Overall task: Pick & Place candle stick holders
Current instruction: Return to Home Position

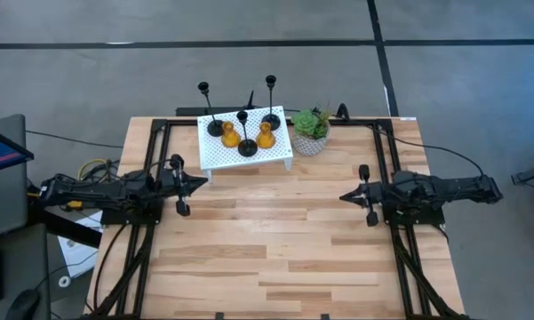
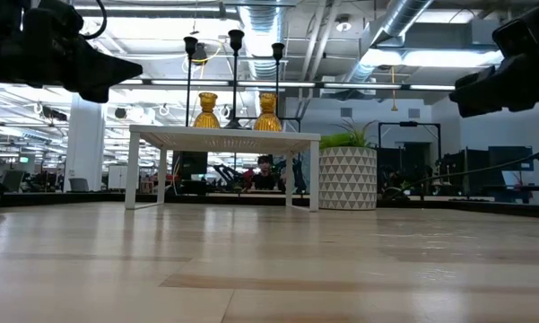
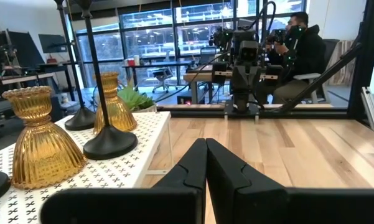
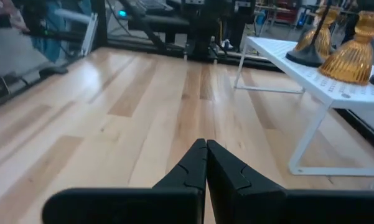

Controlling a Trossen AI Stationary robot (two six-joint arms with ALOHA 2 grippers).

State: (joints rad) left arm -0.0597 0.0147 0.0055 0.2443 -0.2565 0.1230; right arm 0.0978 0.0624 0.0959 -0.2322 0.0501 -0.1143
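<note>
We count all five candle holders [image 1: 266, 136] on white shelf [image 1: 224, 160], upper centre of overhead frame, plant [image 1: 310, 124] just right of it. Three black ones [image 1: 247, 148] - we judge them stiff, light, tippy; take thin stem low, near base. Two amber ones [image 1: 230, 136] look like glass - fragile, slick; pinch narrow neck gently. We see left pincer [image 1: 200, 184] mid-left and right pincer [image 1: 345, 196] mid-right over table [image 1: 275, 240], left one close to shelf, right one well apart from it, fingers pressed together, holding nothing.
</note>
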